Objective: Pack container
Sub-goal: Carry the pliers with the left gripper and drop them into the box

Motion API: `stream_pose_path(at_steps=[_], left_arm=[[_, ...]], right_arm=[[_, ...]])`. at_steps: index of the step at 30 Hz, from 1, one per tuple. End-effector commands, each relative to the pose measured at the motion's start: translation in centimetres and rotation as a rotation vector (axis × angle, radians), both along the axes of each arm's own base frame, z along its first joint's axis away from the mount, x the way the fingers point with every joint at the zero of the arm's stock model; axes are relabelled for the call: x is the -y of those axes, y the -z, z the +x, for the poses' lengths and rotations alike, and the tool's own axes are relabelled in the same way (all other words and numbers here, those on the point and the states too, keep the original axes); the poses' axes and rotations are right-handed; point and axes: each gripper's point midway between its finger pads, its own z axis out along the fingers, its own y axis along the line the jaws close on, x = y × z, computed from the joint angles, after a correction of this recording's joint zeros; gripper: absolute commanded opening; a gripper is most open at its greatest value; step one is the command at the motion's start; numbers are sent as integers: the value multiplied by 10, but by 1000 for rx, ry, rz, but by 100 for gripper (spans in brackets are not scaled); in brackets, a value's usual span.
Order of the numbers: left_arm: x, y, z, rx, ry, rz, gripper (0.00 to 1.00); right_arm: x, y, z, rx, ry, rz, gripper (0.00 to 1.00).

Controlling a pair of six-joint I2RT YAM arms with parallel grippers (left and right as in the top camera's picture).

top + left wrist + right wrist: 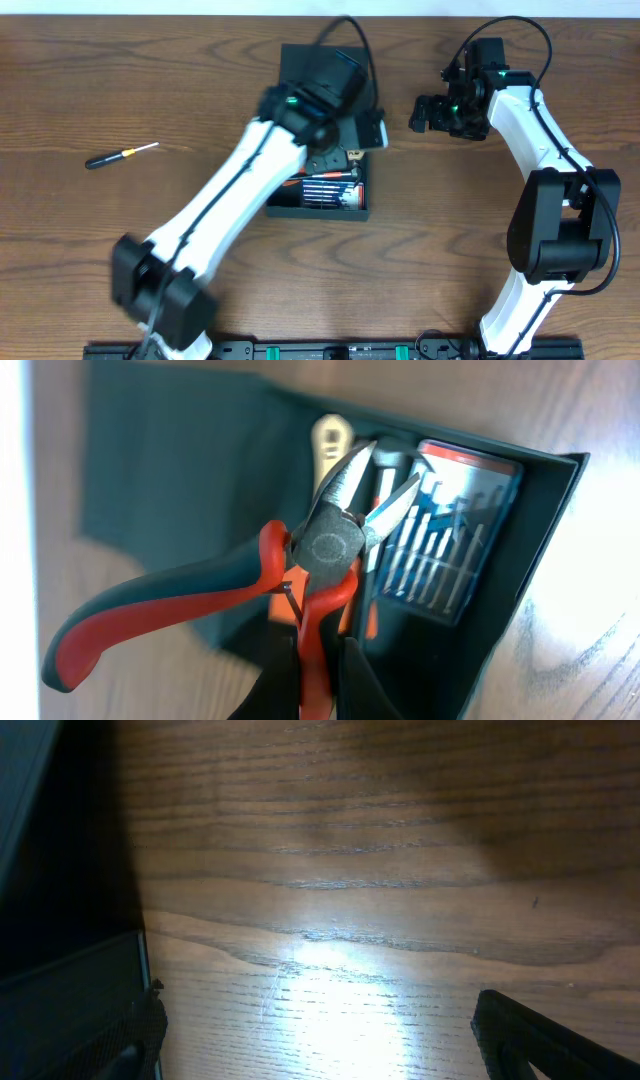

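The left gripper point(312, 665) is pressed together on what looks like 1 handle of the red-and-grey-handled steel side cutters point(330, 545). It holds them in the air above the dark teal-green rectangular rigid container point(318, 213). The container sits mid-table with its flap lid point(298, 65) folded open on the far side.

The step in hand appears to be setting the cutters inside. The free handle splays out sideways, so the tool is wide. It probably needs turning to lie along the box's length before it goes down, and release should come only once it rests on something.

The floor is already crowded. A small blue clear-lidded plastic case of drill bits point(445, 550) fills 1 end, and a cream-handled tool point(330, 435) lies beside it, right under the cutters' nose. The open space is on the darker side, away from the case.

The right gripper point(428, 112) hangs spread wide and empty over the brown wooden table point(150, 80), just right of the container and clear of the drop. A black-handled, thin-shafted screwdriver point(120, 155) lies well to the left, likely the next item.
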Motion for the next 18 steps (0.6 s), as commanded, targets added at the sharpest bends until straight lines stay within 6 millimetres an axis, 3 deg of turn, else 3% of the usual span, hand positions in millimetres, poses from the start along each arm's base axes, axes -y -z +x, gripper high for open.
stream_pose_path(at_steps=[1, 9, 14, 18], left_arm=[[0, 42, 2, -72, 40, 79, 6], [-2, 103, 6, -188, 17, 155, 6], [-1, 123, 10, -208, 13, 169, 6], [-2, 119, 11, -201, -3, 162, 30]], right_arm=[[1, 0, 0, -3, 14, 5, 99], [1, 0, 0, -3, 15, 5, 99], [1, 0, 0, -3, 15, 5, 99], [1, 0, 0, -3, 15, 5, 99]])
